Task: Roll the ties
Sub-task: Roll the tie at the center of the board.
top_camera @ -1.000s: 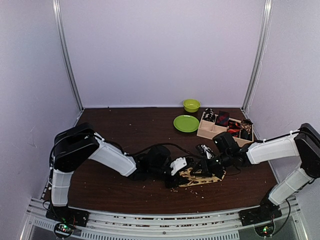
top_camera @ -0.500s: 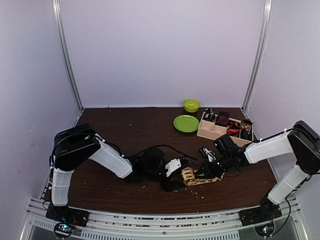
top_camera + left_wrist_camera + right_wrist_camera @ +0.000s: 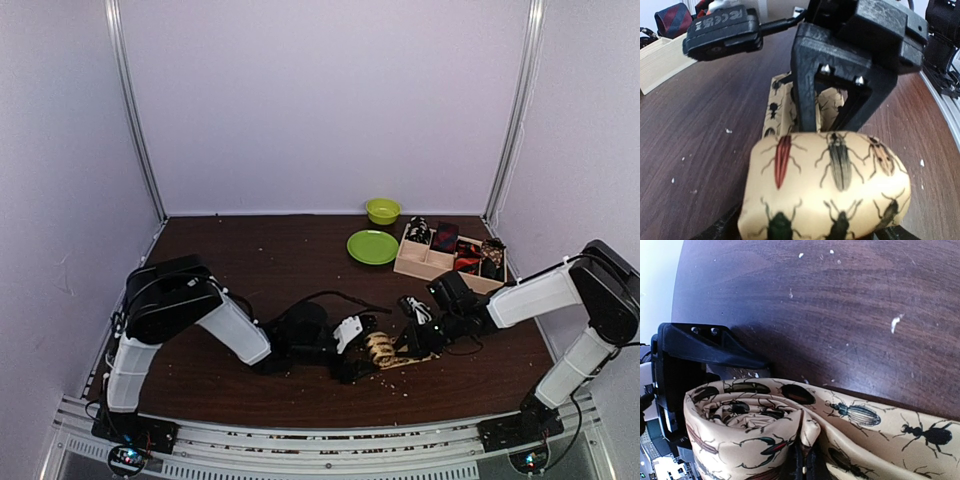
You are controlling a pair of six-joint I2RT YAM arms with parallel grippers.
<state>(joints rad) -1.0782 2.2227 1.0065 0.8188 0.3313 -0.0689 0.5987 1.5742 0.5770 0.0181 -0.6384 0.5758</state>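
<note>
A tan tie printed with beetles lies at the table's front middle, one end wound into a roll (image 3: pixel 380 348) (image 3: pixel 825 185) (image 3: pixel 740 420). Its flat tail (image 3: pixel 900 435) runs right along the table. My left gripper (image 3: pixel 354 358) (image 3: pixel 807 232) stands open, and the roll sits between its dark fingers (image 3: pixel 724 229) with the jaws spread beside it. My right gripper (image 3: pixel 415 340) (image 3: pixel 805 465) is shut on the tie's fabric at the roll's edge. In the left wrist view it (image 3: pixel 832 122) rises just behind the roll. Small rolled ties (image 3: pixel 445 237) fill part of the tray.
A tan wooden compartment tray (image 3: pixel 405 265) stands at the back right, also seen in the left wrist view (image 3: pixel 660 60). A green plate (image 3: pixel 372 246) and a green bowl (image 3: pixel 382 210) sit behind it to the left. Pale crumbs dot the dark table.
My left gripper's jaws have spread wider around the roll. The right gripper has barely moved, and the tie's flat stretch has grown shorter as the roll thickened.
</note>
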